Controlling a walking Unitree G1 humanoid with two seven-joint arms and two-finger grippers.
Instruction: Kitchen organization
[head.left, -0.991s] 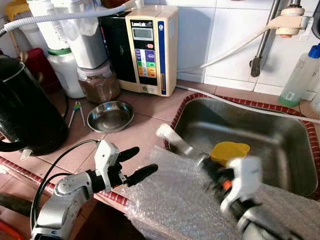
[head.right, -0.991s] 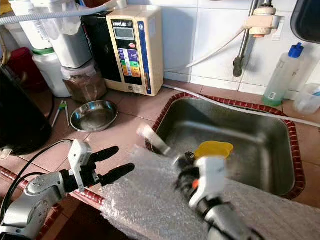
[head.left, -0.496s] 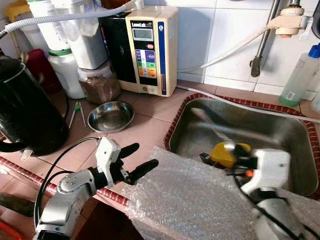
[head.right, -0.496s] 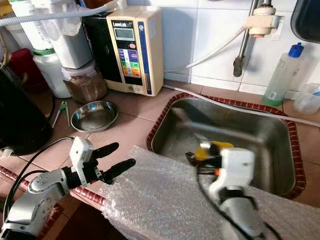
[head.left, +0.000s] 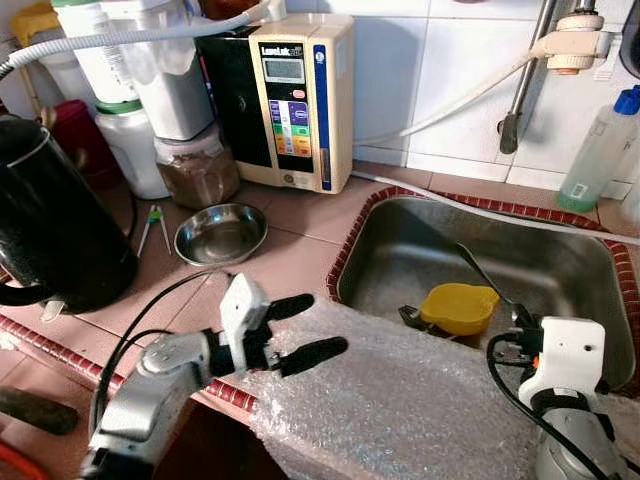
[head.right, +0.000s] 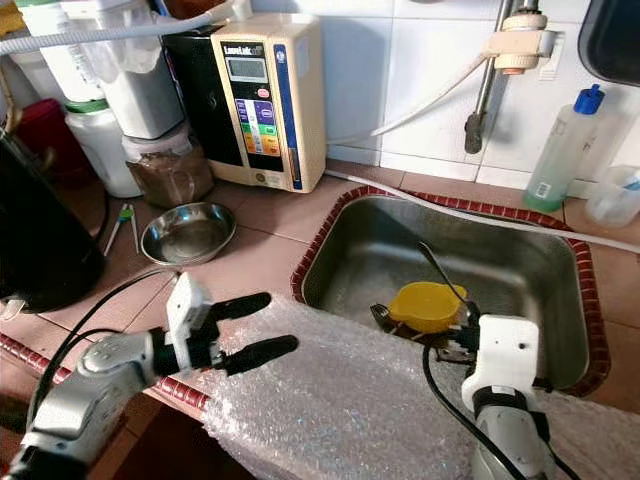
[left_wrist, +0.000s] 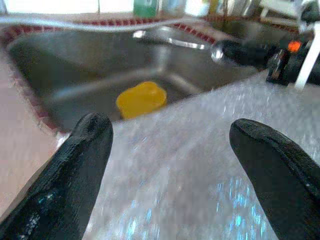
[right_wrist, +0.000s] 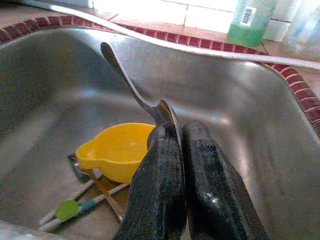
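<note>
Two black fingers of the right gripper (right_wrist: 175, 150) are pinched on a spoon (right_wrist: 131, 84), held above the sink (head.left: 400, 240) beside a yellow bowl (head.left: 458, 306). Green-tipped utensils (right_wrist: 67, 209) under the bowl are revealed by the right wrist view. The left gripper (head.left: 305, 326) is spread wide over bubble wrap (head.left: 400, 400).

The 2 head views looked forward and down from above the counter edge, both taking in the sink (head.left: 590, 300) and yellow bowl (head.left: 458, 307). Each wrist view looked close along its own fingers into that same sink.
</note>
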